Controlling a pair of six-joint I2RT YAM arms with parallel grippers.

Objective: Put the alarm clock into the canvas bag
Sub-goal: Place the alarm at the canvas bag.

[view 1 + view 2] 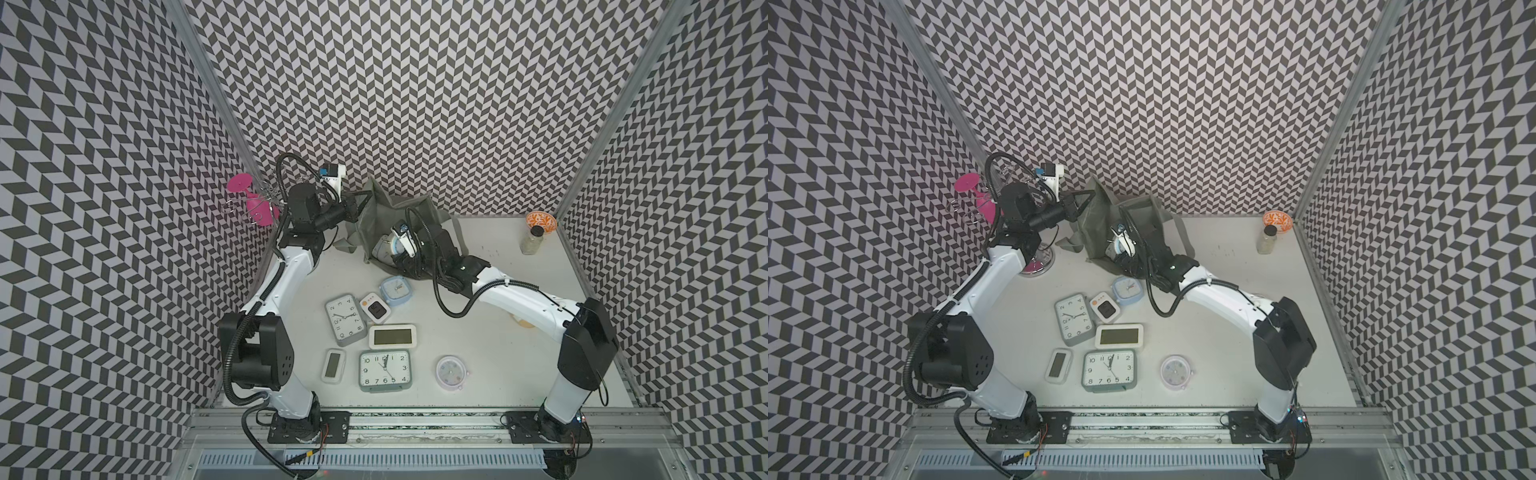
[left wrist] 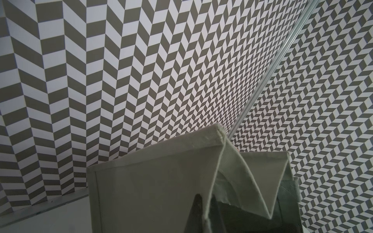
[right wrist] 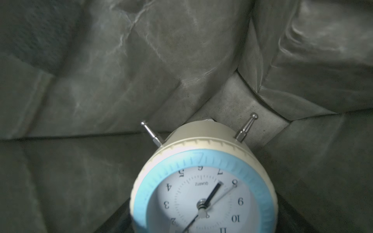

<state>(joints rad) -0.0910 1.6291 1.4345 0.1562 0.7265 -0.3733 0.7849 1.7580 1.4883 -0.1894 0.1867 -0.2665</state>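
alarm clock inside the bag, feet leading

canvas bag (image 1: 376, 216) sits at the back of the worktop (image 1: 498, 357), slumped and creased, mouth gaping upward and toward the front. one loop handle (image 1: 457, 237) trails on the worktop on the right arm's side.

left hand (image 1: 365, 196) is clenched on the bag's rim on the side nearest its own arm, with that edge lifted. left wrist view: pale fabric and a folded gusset (image 2: 232, 171) close to the camera, and a dark fingertip (image 2: 197, 203) against the cloth.

right hand (image 1: 397, 252) reaches into the bag's mouth, grasping the alarm clock (image 3: 201, 191) by its round body, jaws spread wide about it. the clock is inside the bag, with grey-green fabric all round it in the right wrist view. cannot tell whether it touches the bag's floor.

orientation: cream case, blue ring, white dial. the dial faces the wrist camera and reads upside down there, with the 6 farthest from the hand. the two metal feet (image 3: 247, 126) point ahead, toward an inner corner fold. the feet-to-top axis lies along the hand's reach, feet deepest. in both top views only a sliver of dial shows beside the wrist camera.

outside the bag on the worktop: small blue clock (image 1: 395, 291) just in front of the bag, two grey square clocks (image 1: 345, 320), a white digital clock (image 1: 392, 336) and a lilac round clock (image 1: 451, 372).
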